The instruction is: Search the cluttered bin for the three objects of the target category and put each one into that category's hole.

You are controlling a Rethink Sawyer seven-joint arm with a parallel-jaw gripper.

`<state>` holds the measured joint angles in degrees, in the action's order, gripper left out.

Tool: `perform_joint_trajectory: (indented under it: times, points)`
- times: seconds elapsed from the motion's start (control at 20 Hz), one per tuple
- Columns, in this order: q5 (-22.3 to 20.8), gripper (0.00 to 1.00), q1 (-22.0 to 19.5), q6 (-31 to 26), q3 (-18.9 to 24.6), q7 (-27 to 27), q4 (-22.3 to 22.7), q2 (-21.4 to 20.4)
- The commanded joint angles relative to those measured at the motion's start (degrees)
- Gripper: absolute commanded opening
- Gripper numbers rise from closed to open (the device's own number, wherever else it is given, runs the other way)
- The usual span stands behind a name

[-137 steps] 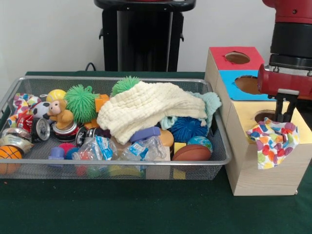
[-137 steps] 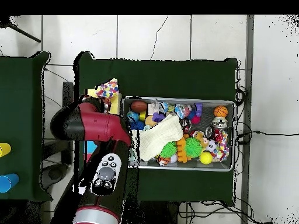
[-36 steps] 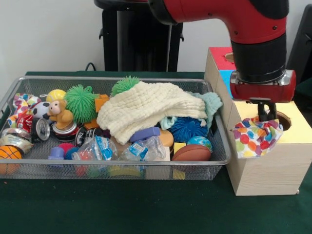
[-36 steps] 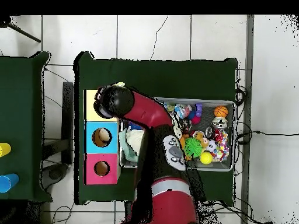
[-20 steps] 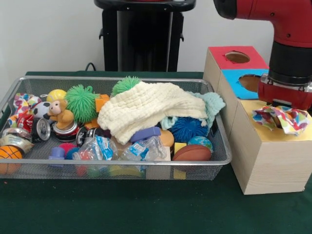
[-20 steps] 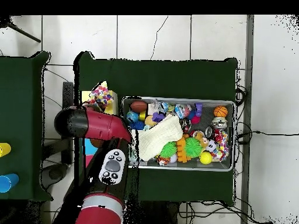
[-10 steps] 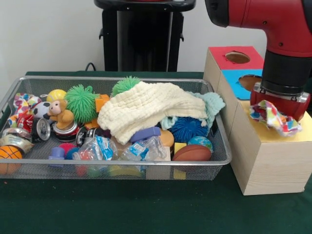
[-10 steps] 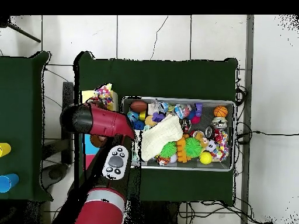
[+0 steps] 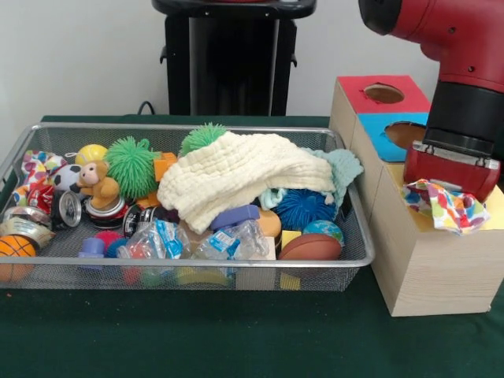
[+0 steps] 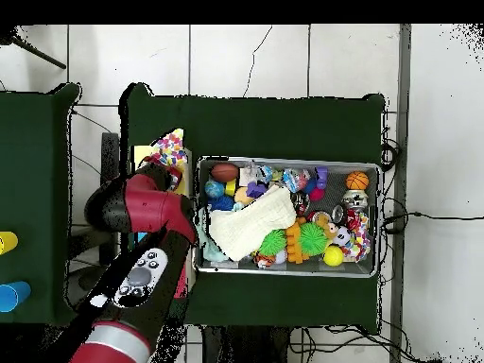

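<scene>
Multicoloured cloth [image 9: 445, 206] lies crumpled on the yellow top of the wooden box [image 9: 429, 268] at the right of the front frame, directly beneath the red arm's wrist [image 9: 453, 169] (whether the fingers are spread or closed I cannot tell, since they are hidden). Left of the box, the wire bin [image 9: 197, 272] holds a cream blanket [image 9: 240, 175] over toys on the green tabletop [image 9: 197, 335].

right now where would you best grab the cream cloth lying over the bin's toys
Likely at the cream muslin cloth's raised crest near its middle, coming straight down from above. It lies draped and bunched over the toys in the wire bin, so a top fold offers loose fabric to pinch.
</scene>
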<state>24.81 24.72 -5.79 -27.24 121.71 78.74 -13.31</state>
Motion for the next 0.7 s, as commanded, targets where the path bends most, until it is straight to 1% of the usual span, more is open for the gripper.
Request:
perform_joint_trajectory:
  times: [0.05,0.1,0.15,0.3,0.4,0.6,0.7]
  points:
    - [1.1,0.0,-0.1,7.6,-7.6,11.4,4.4,13.8]
    - [0.7,0.0,-0.4,7.7,-7.5,10.6,5.0,13.0]
    - [0.3,0.0,-0.3,8.6,-8.9,9.9,5.5,13.1]
    - [-1.7,0.0,-0.6,7.4,-9.9,8.4,6.9,10.9]
    - [-2.6,0.0,-0.5,6.4,-10.9,8.0,7.0,10.5]
    - [-2.9,0.0,0.0,5.1,-12.7,8.4,6.8,11.1]
    - [-3.5,0.0,0.2,4.1,-13.6,8.0,7.1,10.4]
